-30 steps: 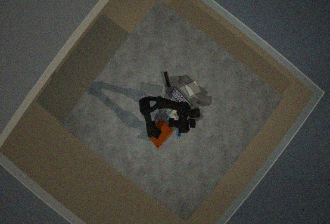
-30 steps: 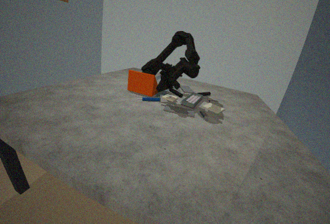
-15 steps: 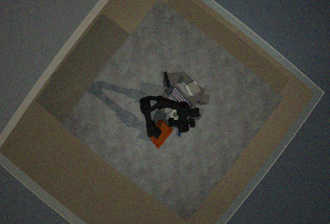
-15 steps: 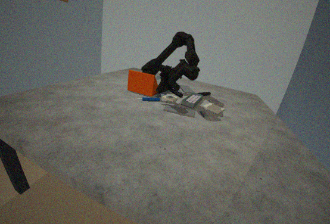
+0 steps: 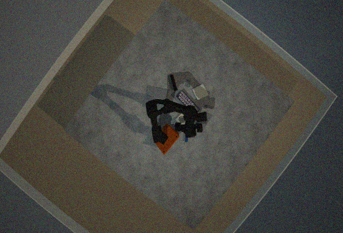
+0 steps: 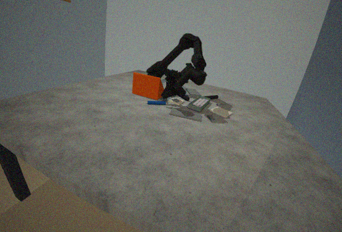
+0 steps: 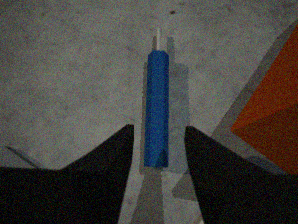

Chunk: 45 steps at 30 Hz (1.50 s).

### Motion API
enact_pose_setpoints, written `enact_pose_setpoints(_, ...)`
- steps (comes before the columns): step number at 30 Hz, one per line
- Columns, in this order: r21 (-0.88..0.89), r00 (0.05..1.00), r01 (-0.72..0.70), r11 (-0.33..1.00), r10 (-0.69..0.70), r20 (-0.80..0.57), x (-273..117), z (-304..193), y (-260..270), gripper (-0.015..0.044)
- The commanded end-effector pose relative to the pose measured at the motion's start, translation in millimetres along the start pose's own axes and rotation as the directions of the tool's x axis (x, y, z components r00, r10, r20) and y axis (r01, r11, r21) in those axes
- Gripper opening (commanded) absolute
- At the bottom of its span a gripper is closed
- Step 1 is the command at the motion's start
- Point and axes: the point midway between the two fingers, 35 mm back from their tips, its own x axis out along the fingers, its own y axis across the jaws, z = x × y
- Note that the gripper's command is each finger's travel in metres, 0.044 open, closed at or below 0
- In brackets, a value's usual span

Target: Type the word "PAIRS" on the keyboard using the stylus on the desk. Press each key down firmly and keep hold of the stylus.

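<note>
The blue stylus [image 5: 186, 139] [image 6: 156, 102] [image 7: 158, 107] lies flat on the desk, its thin pale tip pointing away from the gripper in the wrist view. My gripper [image 6: 175, 97] [image 7: 159, 132] is partly open and empty. In the wrist view its fingertips stand on either side of the stylus's near end, with a gap on both sides. How high the fingertips are over the desk is hard to tell. The keyboard [image 5: 185, 98] [image 6: 200, 102] lies on the desk beside the arm, its lower end partly hidden by the arm in the top view.
An orange wedge-like block [image 5: 169, 145] [image 6: 146, 86] [image 7: 272, 110] stands close to the stylus, right of the fingers in the wrist view. A cream pad [image 5: 200, 92] [image 6: 221, 111] and a black rod [image 5: 173, 82] [image 6: 211, 97] lie near the keyboard. A smaller pale item [image 6: 176, 101] lies between stylus and keyboard.
</note>
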Motion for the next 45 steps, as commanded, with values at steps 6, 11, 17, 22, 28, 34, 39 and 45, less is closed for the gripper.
enact_pose_setpoints(6, 0.003, 1.000, 0.005, 1.000, -0.005, -0.002, 6, -4, 0, 0.0150)
enact_pose_setpoints(11, 0.003, 1.000, 0.005, 1.000, -0.005, -0.002, 9, -6, 0, 0.0150)
enact_pose_setpoints(17, 0.003, 1.000, 0.006, 1.000, -0.006, -0.002, 12, -9, 0, 0.0150)
enact_pose_setpoints(22, 0.003, 1.000, 0.006, 1.000, -0.006, -0.003, 14, -10, 0, 0.0150)
enact_pose_setpoints(28, 0.003, 1.000, 0.006, 1.000, -0.006, -0.003, 16, -13, 0, 0.0150)
enact_pose_setpoints(34, 0.000, 1.000, 0.000, 1.000, 0.000, -0.001, 14, -11, 1, 0.0150)
enact_pose_setpoints(39, 0.004, 1.000, 0.005, 1.000, -0.005, -0.001, -20, 18, 0, 0.0150)
enact_pose_setpoints(45, 0.004, 1.000, 0.005, 1.000, -0.005, -0.001, -20, 18, 0, 0.0150)
